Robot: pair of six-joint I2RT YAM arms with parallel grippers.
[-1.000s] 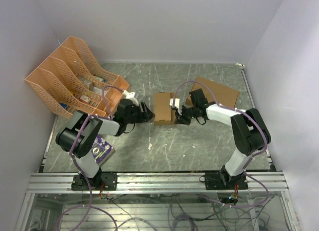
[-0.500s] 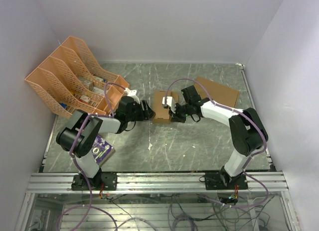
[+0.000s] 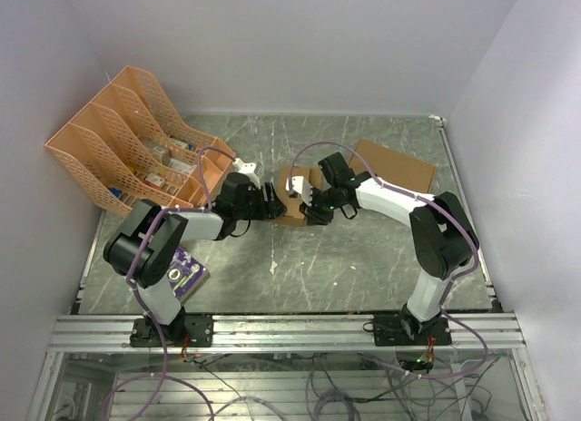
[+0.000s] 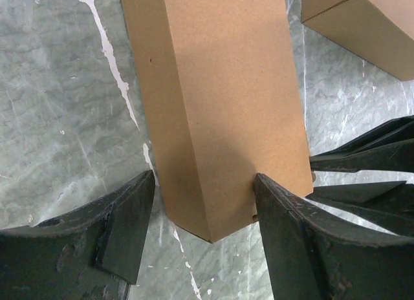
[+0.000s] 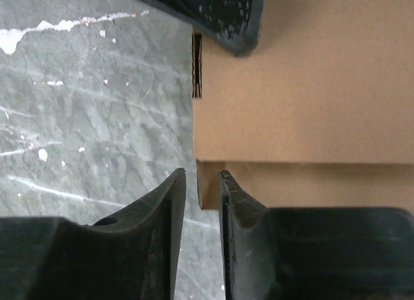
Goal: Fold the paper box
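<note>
At the far left of the surface (image 3: 363, 258) stands an orange file rack (image 3: 136, 140), and near my left arm's base lies a purple card (image 3: 186, 271). My left gripper (image 3: 272, 203) reaches in toward the middle, jaws wide and astride the end of the paper box (image 3: 292, 196). In the left wrist view that gripper (image 4: 206, 178) has the box (image 4: 226, 86) lying flat between its fingers (image 4: 123, 229). The finger on the right of that view touches the box's corner. The other stands just beside the box's side, and I cannot tell whether it touches. The box is a narrow brown one, not fully shut along one side, resting on the surface about midway between my two arms. My right gripper (image 3: 309, 208) meets it from the other side, tips close to my left gripper's. In the right wrist view this gripper (image 5: 200, 176) stands narrow, only a slim gap between its fingers (image 5: 155, 235), with a small corner of the box (image 5: 291, 99) at the mouth of that gap; whether it is pinched I cannot tell. Farther right, well apart, lies a larger cardboard box (image 3: 395, 167).
</note>
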